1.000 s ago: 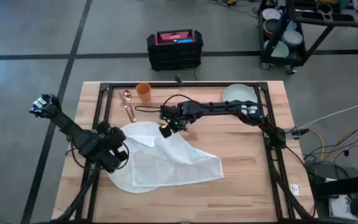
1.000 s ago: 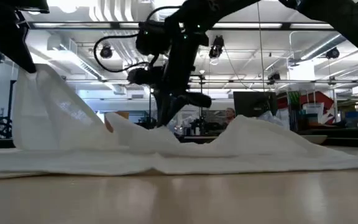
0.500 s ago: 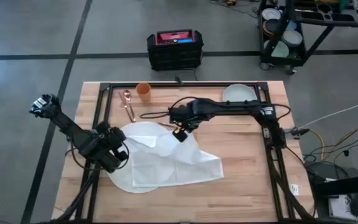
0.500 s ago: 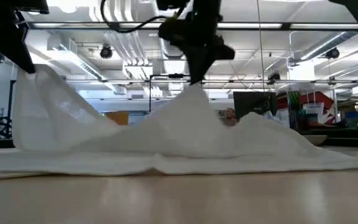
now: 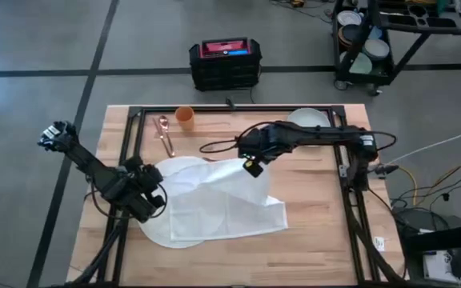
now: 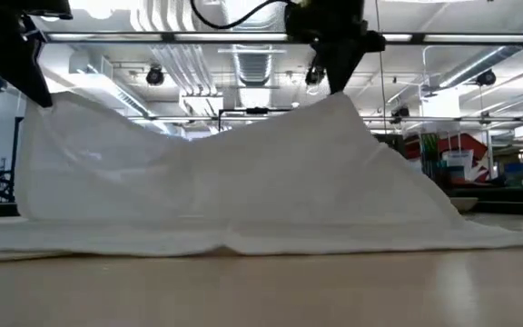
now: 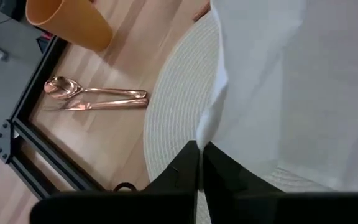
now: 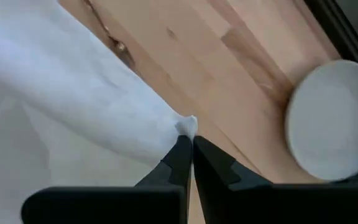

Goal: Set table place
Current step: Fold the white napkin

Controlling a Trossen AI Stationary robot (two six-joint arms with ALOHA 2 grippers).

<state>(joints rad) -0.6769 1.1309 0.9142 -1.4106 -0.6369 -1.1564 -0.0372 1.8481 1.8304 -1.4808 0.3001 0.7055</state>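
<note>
Cloth over the mat looks limp, light; both grippers, left and right, pinch its corners shut, so keep your holds at corners.

**Camera setup: four views**

High view: overhead, straight down, far enough to frame the whole table plus surrounding floor.

Low view: at table-top height, level across the wood into the room behind; a white cloth fills most of the frame, very near.

Left wrist view: close, looks down past its fingers onto the round white mat, the cloth and copper cutlery.

Right wrist view: close, downward onto the cloth and the plate.

Shared: the cloth shows in all four views.
</note>
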